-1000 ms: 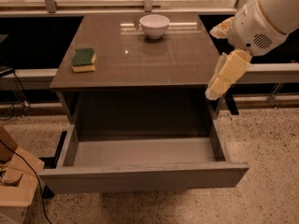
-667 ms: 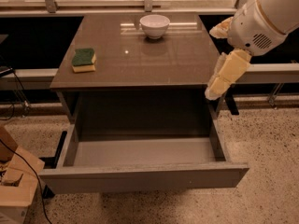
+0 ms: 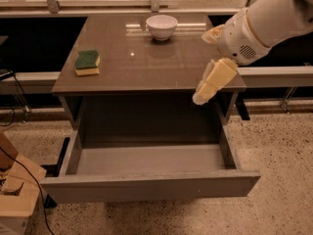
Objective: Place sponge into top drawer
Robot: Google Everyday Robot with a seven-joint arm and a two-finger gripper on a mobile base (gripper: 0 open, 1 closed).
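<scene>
Green-topped sponge (image 3: 87,62) sits by the bench's (image 3: 146,70) left edge, long axis roughly front to back, while my fingers (image 3: 216,79) hang spread and empty over the front right corner, so it's a reach straight left, top drawer (image 3: 146,186) open below the front edge.

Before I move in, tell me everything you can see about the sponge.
The sponge is a small rectangular block: a dark green scouring layer over yellow foam. It lies flat, green side up, slightly skewed, near the front left of the brown cabinet top, touching only that surface. It is not in the open drawer below. The tool hangs by the top's front right corner, well away from it.
</scene>
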